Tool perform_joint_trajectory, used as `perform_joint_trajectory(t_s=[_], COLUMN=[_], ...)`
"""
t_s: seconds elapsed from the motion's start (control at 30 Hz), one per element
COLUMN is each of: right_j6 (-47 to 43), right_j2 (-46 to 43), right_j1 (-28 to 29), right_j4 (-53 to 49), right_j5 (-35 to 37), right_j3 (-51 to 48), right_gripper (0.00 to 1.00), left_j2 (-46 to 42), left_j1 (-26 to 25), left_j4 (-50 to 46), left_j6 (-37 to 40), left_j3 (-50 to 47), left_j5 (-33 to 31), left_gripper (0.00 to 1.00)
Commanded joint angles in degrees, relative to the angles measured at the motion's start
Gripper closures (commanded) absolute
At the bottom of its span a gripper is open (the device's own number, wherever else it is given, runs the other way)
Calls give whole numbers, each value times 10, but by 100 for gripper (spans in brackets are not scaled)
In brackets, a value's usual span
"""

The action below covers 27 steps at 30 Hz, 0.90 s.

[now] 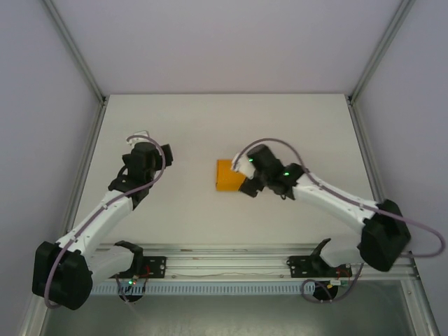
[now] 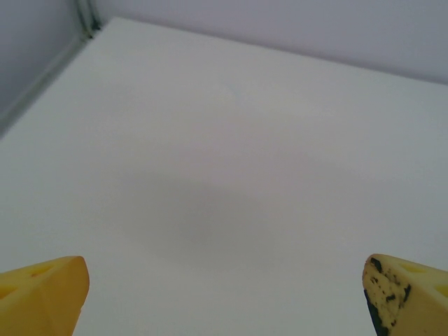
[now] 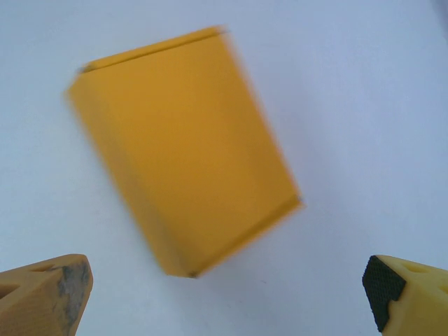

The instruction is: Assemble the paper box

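The paper box is a small, low, closed orange box lying flat on the white table near its middle. In the right wrist view the paper box lies just ahead of the fingers, slightly blurred, with nothing touching it. My right gripper hovers at the box's right edge, open, its yellow fingertips spread wide with bare table between them. My left gripper is well to the left of the box, open over bare table, its fingertips far apart and empty.
The white table is walled at the back and both sides by pale panels on metal posts. A metal rail with the arm bases runs along the near edge. The paper box lies between the two arms.
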Motion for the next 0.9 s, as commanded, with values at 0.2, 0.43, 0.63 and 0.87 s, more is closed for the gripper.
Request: perform_joint_trajectory(t_s=[0.2, 0.43, 0.63, 0.87], right_j6=[351, 338, 389, 401], right_j2=[-90, -3, 117, 119], right_j1=[-277, -335, -383, -402], right_j4=[365, 590, 704, 690], right_j5=[103, 139, 113, 86], right_j3=[-210, -306, -317, -310], right_gripper=[0, 0, 0, 0], left_j2=[63, 150, 235, 257], left_j1=[106, 126, 151, 141], left_j4=[388, 541, 609, 614], left_j6=[101, 114, 120, 147], left_j3=[-181, -220, -215, -203], left_j5=[-26, -11, 69, 97], left_gripper=[0, 0, 0, 0])
